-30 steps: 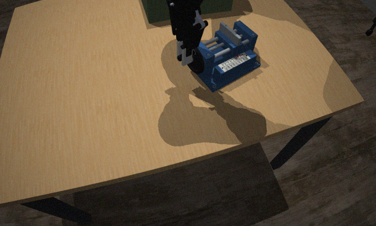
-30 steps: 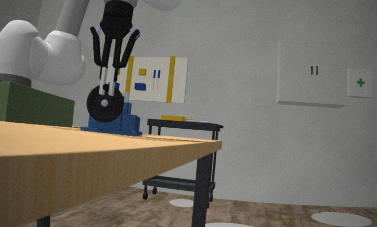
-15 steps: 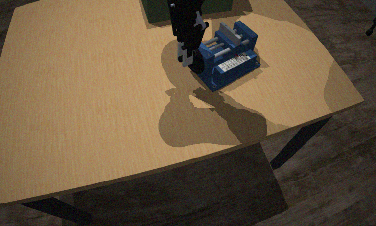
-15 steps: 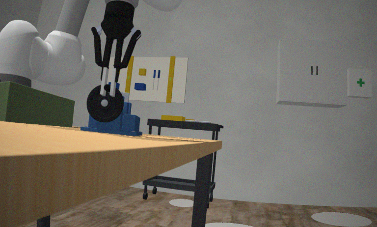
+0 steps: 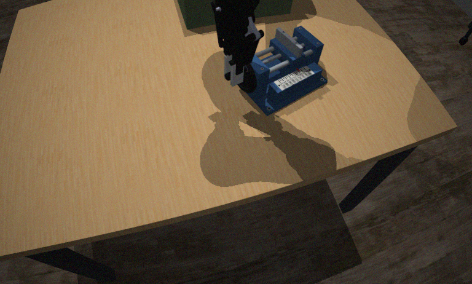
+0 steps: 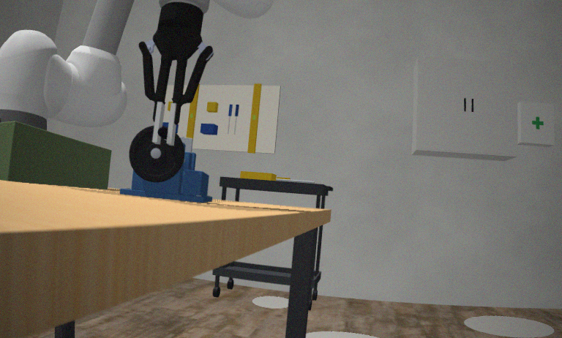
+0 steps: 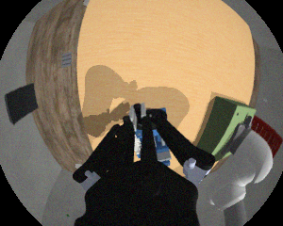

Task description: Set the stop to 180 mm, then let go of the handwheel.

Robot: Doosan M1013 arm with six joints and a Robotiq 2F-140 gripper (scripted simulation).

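The blue stop device (image 5: 295, 93) (image 6: 195, 183) stands on the table. Its grey stop plate (image 5: 286, 40) sits on the rods near the far end block. A white scale (image 5: 291, 80) lies along its side, with a small red mark (image 5: 298, 69) in its far half; the numbers are too small to read. The black handwheel (image 5: 249, 82) (image 6: 155, 170) is on the near end, its crank knob (image 6: 162, 132) near the top of the wheel. My gripper (image 5: 232, 75) (image 6: 164, 138) (image 7: 139, 108) points down and is shut on the knob, one finger either side. In the wrist view the fingers mostly hide the knob.
A green block (image 5: 200, 15) (image 6: 53, 158) (image 7: 216, 123) stands beyond the device, under the arm's base (image 6: 23, 118). The wooden table's (image 5: 104, 128) edge runs past the device's scale side. A dark trolley (image 6: 277, 186) stands behind the table.
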